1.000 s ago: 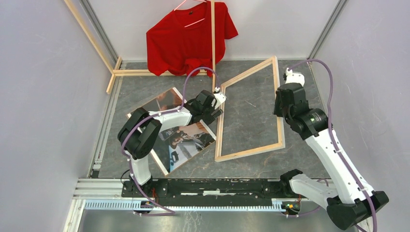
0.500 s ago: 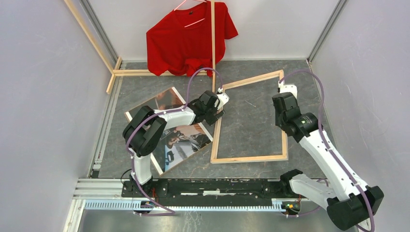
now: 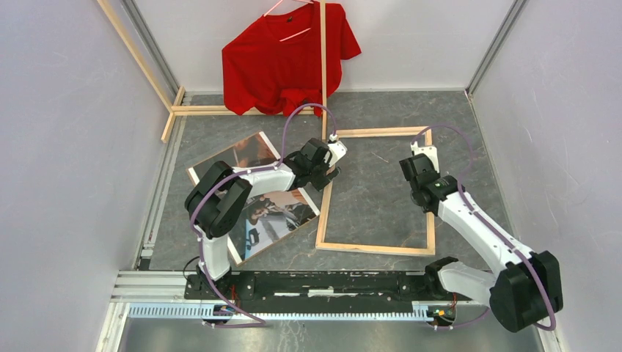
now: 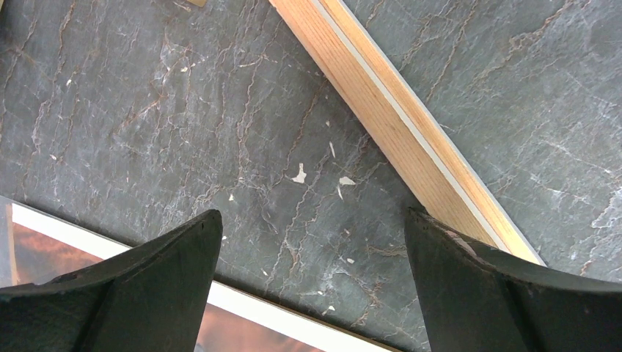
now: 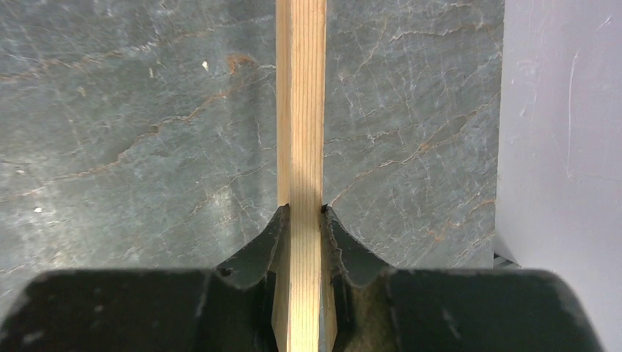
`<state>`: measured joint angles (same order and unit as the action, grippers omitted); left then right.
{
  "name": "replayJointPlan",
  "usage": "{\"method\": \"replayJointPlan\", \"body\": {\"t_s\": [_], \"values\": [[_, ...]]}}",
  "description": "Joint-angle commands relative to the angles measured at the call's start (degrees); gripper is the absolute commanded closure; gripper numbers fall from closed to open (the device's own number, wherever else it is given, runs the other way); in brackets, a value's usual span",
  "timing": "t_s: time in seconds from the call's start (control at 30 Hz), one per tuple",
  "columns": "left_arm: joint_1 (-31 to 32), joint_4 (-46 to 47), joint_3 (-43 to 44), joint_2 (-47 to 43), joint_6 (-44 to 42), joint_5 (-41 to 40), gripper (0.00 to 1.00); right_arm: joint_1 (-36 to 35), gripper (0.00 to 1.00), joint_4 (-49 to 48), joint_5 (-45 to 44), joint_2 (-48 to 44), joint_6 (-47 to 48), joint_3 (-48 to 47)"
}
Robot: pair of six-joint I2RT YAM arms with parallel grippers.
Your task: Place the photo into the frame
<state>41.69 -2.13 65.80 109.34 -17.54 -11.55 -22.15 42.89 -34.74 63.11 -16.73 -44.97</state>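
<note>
Over the last second the frame (image 3: pixel 374 248) swung from a skewed lie to nearly square with the table (image 3: pixel 220 132) edges, bare wood face up. Its left rail came in toward the photo (image 3: pixel 273 214). The right gripper (image 5: pixel 302 213) was clamped on the frame's right rail, jaws pinching the wood on both sides. The left gripper (image 4: pixel 312 220) stood wide open and empty over the bare strip between the photo's white border and the left rail.

The photo lay face up and tilted at left-centre of the table, partly under the left arm. One corner was just beside the frame; contact could not be confirmed.

Judgement: the frame was being lined up and insertion had not begun.

The surface was dark veined slate-look material with small white chips. Pale walls enclosed it. A red T-shirt (image 3: pixel 286 59) hung from a wooden rack (image 3: pixel 323 73) at the far edge.
</note>
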Motion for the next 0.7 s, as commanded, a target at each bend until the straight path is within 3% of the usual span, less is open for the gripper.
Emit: {"method": "replayJointPlan", "body": {"t_s": [0.0,0.4,0.67], "values": [[0.41,-0.51,-2.18,-0.97,-1.52,2.94,0.0,-0.07,0.89,-7.93,0.27,2.82,0.03,2.04],[0.41,-1.65,-2.85,-2.11,-1.87,3.2,0.0,2.45,0.92,-16.3,-0.42,14.8,1.19,3.93],[0.4,-2.19,-4.07,-4.06,-1.47,4.64,0.0,6.17,0.87,-19.24,1.29,19.22,2.03,2.34]]}}
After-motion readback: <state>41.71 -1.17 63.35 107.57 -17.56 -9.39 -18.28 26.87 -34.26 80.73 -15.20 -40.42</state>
